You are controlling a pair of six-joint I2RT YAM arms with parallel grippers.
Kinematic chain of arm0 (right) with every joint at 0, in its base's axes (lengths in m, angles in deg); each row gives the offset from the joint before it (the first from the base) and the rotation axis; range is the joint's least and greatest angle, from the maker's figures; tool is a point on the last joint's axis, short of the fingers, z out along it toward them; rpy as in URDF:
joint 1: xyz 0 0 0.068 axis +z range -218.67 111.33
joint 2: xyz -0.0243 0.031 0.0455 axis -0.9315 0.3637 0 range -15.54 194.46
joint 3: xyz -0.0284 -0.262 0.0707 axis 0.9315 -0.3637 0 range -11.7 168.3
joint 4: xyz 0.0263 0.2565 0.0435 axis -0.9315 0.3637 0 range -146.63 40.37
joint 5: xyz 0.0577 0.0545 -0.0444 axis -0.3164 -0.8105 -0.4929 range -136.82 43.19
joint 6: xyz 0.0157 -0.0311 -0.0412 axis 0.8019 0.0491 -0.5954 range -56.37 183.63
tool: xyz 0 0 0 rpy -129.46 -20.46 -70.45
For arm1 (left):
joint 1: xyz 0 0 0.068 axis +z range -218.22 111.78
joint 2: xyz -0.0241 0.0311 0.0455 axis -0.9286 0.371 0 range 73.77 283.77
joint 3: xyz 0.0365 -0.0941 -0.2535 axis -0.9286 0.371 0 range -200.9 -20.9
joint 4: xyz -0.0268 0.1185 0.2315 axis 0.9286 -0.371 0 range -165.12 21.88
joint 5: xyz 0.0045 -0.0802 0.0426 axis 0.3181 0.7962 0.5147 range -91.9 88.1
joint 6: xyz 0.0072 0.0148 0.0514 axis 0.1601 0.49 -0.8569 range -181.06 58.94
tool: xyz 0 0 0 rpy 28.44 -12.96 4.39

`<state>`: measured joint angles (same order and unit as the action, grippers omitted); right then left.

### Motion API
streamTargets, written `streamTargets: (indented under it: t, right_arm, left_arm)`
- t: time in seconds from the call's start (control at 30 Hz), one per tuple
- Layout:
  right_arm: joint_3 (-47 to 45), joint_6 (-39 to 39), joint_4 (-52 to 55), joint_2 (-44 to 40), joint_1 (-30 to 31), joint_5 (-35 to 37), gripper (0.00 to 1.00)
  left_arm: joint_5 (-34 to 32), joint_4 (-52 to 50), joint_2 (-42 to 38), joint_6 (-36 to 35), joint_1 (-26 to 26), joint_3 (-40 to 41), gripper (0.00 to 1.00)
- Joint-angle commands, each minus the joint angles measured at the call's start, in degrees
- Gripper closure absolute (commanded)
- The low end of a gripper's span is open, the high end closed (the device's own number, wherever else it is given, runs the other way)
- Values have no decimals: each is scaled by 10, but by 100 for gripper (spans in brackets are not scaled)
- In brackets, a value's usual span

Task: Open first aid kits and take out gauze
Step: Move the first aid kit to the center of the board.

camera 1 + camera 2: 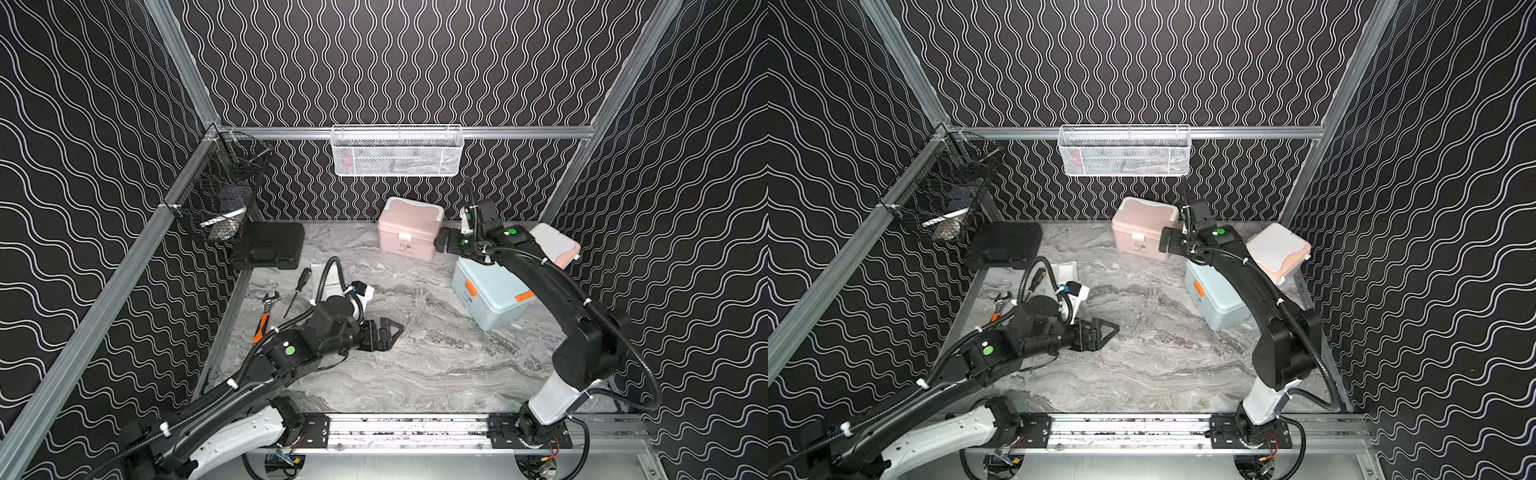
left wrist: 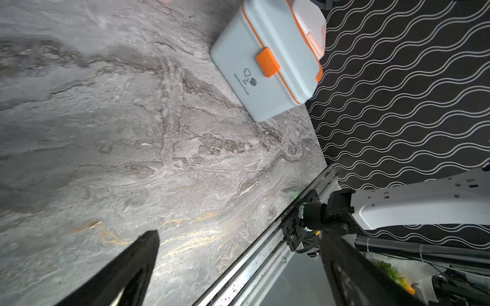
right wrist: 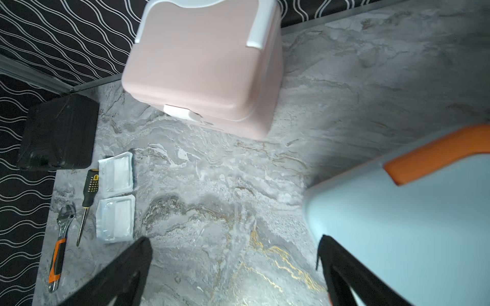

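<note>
Close by pink kit [image 1: 409,228], right pincer [image 1: 439,242]

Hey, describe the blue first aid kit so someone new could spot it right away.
On the grey marble table, look along the right arm's side. The pale blue kit sits there, beside the white, peach-trimmed kit. Only it has orange latches; the pink kit has white ones.

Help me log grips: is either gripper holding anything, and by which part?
Nothing is held: left gripper and right gripper both stand open and empty.
</note>
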<state>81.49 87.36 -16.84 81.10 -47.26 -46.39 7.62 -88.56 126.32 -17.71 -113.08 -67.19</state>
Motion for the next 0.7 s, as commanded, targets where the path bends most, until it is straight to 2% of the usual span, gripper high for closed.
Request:
streamTargets:
  t: [0.0,0.17,0.33,0.47,0.67]
  right_arm:
    - [-23,0,19,-24,-41,0,0]
    - [-55,5,18,-41,-138,-9,0]
    - [-38,-5,20,-9,-211,-20,0]
    - [-8,-18,27,42,-240,-59,0]
    - [28,-32,68,90,-249,-111,0]
  left_arm:
    - [-9,63,64,-19,-29,-32,1]
    - [2,116,192,-25,-64,-85,1]
    - [21,145,279,-24,-75,-128,1]
    - [23,151,304,-27,-77,-141,1]
    - [19,139,309,-28,-77,-141,1]
